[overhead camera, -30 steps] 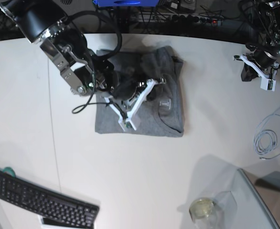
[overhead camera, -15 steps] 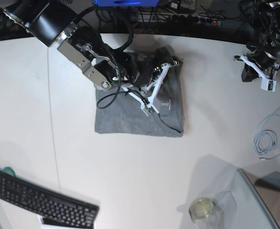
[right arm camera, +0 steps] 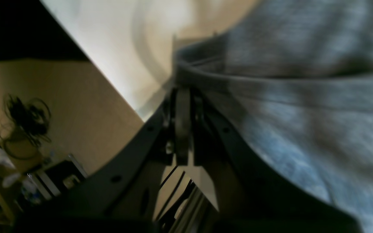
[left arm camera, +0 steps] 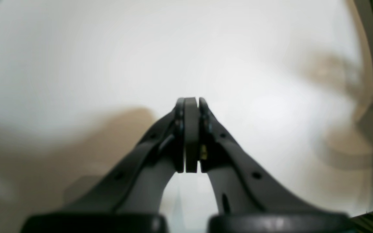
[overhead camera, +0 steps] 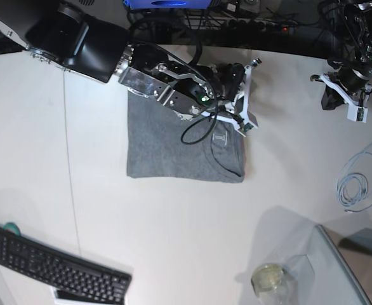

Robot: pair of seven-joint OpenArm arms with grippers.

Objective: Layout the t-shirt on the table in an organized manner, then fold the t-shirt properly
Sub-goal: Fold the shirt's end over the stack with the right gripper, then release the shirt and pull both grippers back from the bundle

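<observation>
Folded t-shirt (overhead camera: pixel 173 143) under the right gripper (overhead camera: pixel 242 95)
The clenched right gripper is hovering over the shirt's far right corner; the left gripper (left arm camera: pixel 191 106) is sitting pinched together, well apart.

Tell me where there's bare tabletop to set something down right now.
Free: the wide strip of the table between the t-shirt and the keyboard, and the stretch between shirt and coiled cable. Crowded: the shirt's far edge under the right gripper, and the glass panel corner.

1 t-shirt (overhead camera: pixel 167 149), 1 table (overhead camera: pixel 173 241), 2 tools, 1 keyboard (overhead camera: pixel 53 270), 1 cable coil (overhead camera: pixel 357 187), 1 jar (overhead camera: pixel 268 279)
</observation>
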